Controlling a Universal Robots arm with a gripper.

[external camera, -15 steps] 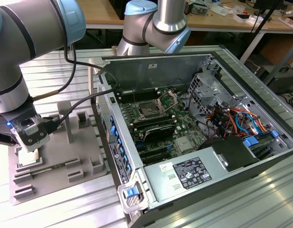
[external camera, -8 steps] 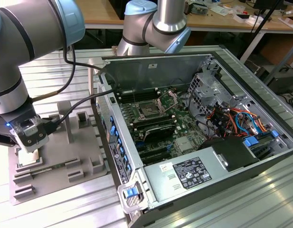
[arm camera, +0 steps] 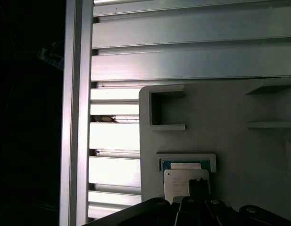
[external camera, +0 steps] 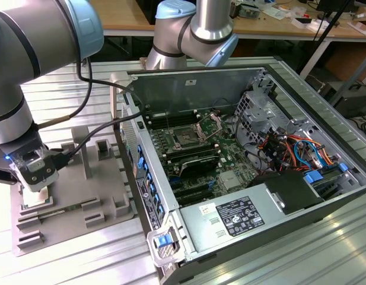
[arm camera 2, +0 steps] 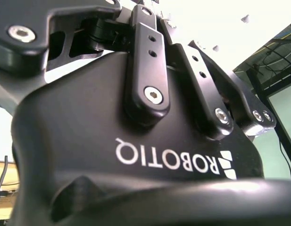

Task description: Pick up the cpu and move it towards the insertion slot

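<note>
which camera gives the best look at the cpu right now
The first wrist view: the cpu lies close up, pale top showing, the claw overlapping one edge. In the exterior view the claw hides most of it on the grey tray. The second wrist view faces the claw's body.

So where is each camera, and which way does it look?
Exterior view: off the arm, high up, looking down on the open computer case, its insertion slot and the grey tray; the arm and gripper show at the exterior view's left.
First wrist view: on the wrist, looking past the gripper at the cpu on the tray.
Second wrist view: on the wrist, close against the gripper's black body.
Shared: the exterior and first wrist views both show tray and gripper.
</note>
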